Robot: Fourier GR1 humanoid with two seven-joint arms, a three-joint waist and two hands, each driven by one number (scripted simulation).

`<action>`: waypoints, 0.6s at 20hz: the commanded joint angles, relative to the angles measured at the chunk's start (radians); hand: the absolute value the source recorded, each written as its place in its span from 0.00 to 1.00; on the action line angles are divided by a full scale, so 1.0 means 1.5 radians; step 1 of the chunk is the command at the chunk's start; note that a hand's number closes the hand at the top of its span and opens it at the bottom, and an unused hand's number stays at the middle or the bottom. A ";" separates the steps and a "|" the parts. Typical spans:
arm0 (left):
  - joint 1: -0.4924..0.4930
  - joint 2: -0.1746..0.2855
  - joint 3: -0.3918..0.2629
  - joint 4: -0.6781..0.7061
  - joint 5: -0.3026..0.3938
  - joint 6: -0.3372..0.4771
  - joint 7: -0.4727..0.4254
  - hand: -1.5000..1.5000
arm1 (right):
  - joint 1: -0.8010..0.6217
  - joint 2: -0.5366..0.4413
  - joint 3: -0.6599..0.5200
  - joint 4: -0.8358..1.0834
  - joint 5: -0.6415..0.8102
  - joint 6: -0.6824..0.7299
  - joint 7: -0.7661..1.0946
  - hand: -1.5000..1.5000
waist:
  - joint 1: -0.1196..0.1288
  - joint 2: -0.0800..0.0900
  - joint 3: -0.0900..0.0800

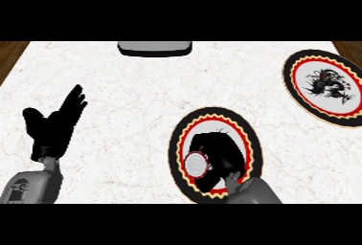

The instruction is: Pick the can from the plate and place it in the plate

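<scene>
The right hand (222,153) sits over the near plate (212,112), low in the middle of the view. Its black fingers curl round the can (197,163), so the hand is holding the can. The hand hides most of the can. Only one round end shows, white with a red edge, poking out at the hand's left side.

The can is inside the rim of the near plate. I cannot tell if it rests on the plate or is lifted a little.

The round end faces up. So I think the can's long way runs up and down, and the can is standing up, not tipped or on its side. The hand seems to hold it by the sides, so it can carry it away.

The far plate (325,88) lies at the top right of the counter (141,95), well apart from the near plate. Nothing sits on it, so I think the can goes there.

The left hand (53,127) rests at the left side, open, fingers up, holding nothing. It is out of the way. A grey thing (154,48) sits at the far edge.
</scene>
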 commanded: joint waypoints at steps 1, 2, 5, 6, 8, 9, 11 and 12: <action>-0.004 -0.009 0.005 0.019 -0.009 -0.002 -0.016 0.50 | 0.013 0.007 0.025 -0.049 0.040 -0.036 0.036 1.00 | -0.001 0.001 0.000; -0.033 0.006 0.016 0.026 -0.007 0.000 -0.006 0.50 | -0.027 0.007 0.041 0.003 0.050 -0.103 0.041 1.00 | 0.001 0.002 0.000; -0.006 -0.008 0.006 0.036 -0.006 -0.016 -0.036 0.50 | -0.092 -0.053 -0.080 0.095 0.031 -0.064 -0.108 1.00 | 0.003 0.003 0.001; 0.003 -0.013 0.002 0.009 -0.008 -0.003 -0.011 0.50 | -0.105 -0.091 -0.097 0.070 0.007 -0.020 -0.135 1.00 | 0.004 0.002 0.001; 0.018 -0.017 -0.007 0.011 -0.011 -0.015 -0.037 0.50 | -0.140 -0.145 -0.139 0.118 -0.019 0.001 -0.208 1.00 | 0.006 0.003 0.001; 0.020 -0.019 -0.006 0.006 -0.015 -0.006 -0.031 0.50 | -0.182 -0.139 -0.147 0.178 0.013 -0.046 -0.224 1.00 | 0.012 0.005 0.001; 0.003 -0.028 -0.008 0.013 -0.018 0.003 -0.026 0.50 | -0.168 -0.130 -0.149 0.143 0.051 -0.123 -0.211 1.00 | 0.004 0.003 0.001; -0.004 -0.005 0.012 0.030 -0.012 -0.005 -0.016 0.50 | -0.163 -0.154 -0.163 0.078 0.037 -0.118 -0.218 1.00 | -0.003 0.001 0.001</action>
